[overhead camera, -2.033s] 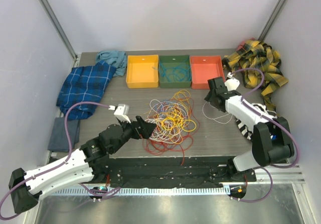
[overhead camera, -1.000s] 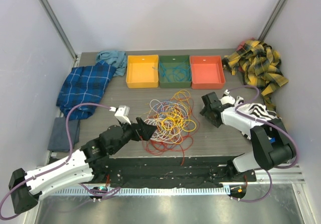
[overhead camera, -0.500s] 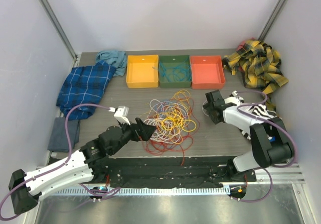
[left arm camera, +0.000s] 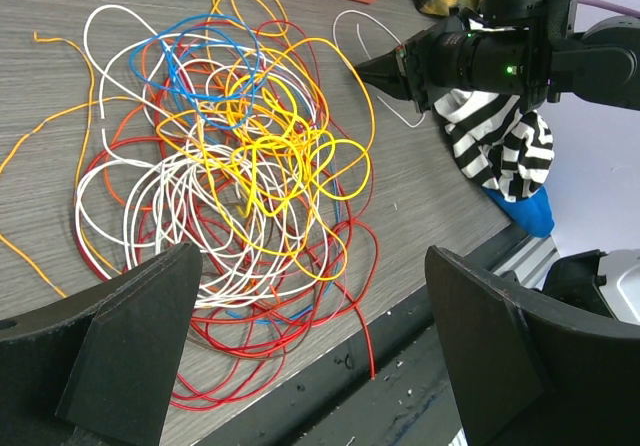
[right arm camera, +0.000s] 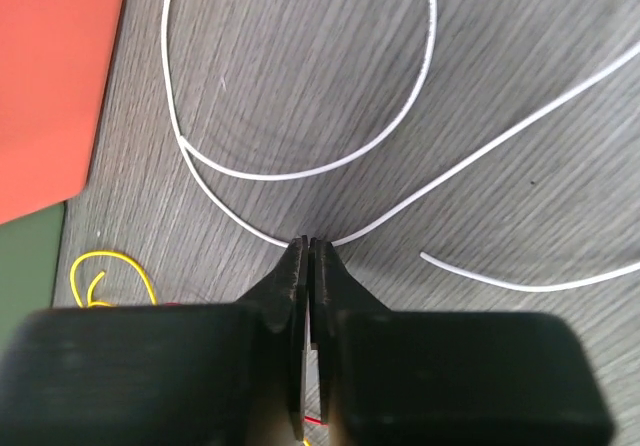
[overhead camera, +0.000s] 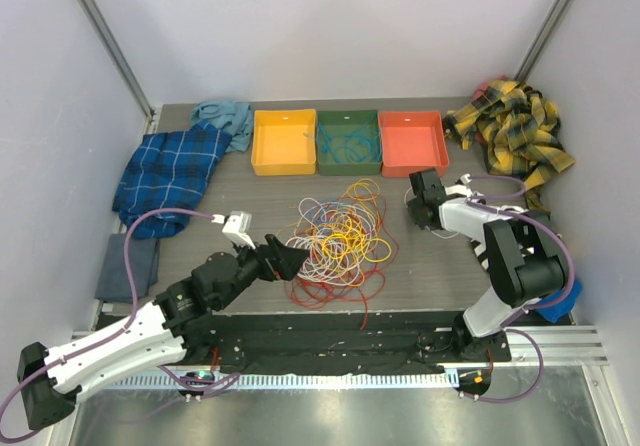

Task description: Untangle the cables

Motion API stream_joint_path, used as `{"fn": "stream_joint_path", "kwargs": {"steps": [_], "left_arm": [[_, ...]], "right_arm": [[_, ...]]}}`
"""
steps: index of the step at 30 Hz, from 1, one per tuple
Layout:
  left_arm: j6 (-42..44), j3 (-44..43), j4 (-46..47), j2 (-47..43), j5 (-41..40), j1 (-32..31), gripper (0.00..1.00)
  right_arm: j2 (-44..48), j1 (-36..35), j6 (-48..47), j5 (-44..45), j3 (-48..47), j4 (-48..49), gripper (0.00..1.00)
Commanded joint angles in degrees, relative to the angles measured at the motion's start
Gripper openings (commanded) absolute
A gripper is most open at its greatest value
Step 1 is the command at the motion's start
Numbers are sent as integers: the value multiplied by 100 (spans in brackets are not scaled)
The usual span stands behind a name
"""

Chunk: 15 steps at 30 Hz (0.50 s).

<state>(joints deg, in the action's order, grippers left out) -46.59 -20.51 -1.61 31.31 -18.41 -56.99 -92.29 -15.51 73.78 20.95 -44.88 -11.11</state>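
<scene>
The cables form a tangle (overhead camera: 338, 238) of red, orange, yellow, white and blue loops mid-table, also filling the left wrist view (left arm camera: 230, 156). One red end hangs over the table's front edge. My left gripper (overhead camera: 290, 258) is wide open at the tangle's near-left side, with nothing between its fingers (left arm camera: 312, 266). A separate white cable (right arm camera: 452, 166) lies to the right of the tangle. My right gripper (overhead camera: 412, 204) is shut on that white cable, pinching it at the very tips (right arm camera: 308, 244) against the table.
A yellow bin (overhead camera: 284, 142), a green bin (overhead camera: 349, 158) with blue cables in it and a red bin (overhead camera: 412, 143) line the back. Blue plaid cloth (overhead camera: 170, 171) lies left, yellow plaid cloth (overhead camera: 515, 126) back right, and a striped cloth (left arm camera: 500, 136) sits under the right arm.
My right gripper came down toward the white cable beside the tangle and closed on it. The left arm has stayed open beside the tangle.
</scene>
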Motion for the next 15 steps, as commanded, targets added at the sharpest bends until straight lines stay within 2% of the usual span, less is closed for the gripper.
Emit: {"fn": "stream_joint_path", "kwargs": {"steps": [1, 4, 7, 9, 10, 12, 13, 15], "left_arm": [[-35, 47, -15, -72, -75, -31, 100], [-26, 65, -15, -108, -66, -31, 100], [-17, 65, -41, -134, -48, -23, 100], [-26, 47, -59, -143, -39, -23, 100], [-26, 39, -85, -134, -48, -22, 100], [-34, 30, -120, -160, -57, -22, 100], [-43, 38, -147, -160, -57, -22, 100], [-96, 47, -130, -169, -57, -22, 100]], "right_arm": [[-369, -49, -197, -363, 182, -752, 1], [-264, -303, -494, -145, 7, -857, 1], [-237, -847, -889, 84, -388, -1146, 1], [-211, -1337, -1119, 610, -941, -1673, 1], [-176, -1471, -1346, 847, -1109, -1857, 5], [53, -1665, -1489, 1437, -1452, -2262, 19], [166, -1666, -1515, 1560, -1514, -2464, 31], [535, -1614, -1542, 2061, -1620, -2649, 41]]}}
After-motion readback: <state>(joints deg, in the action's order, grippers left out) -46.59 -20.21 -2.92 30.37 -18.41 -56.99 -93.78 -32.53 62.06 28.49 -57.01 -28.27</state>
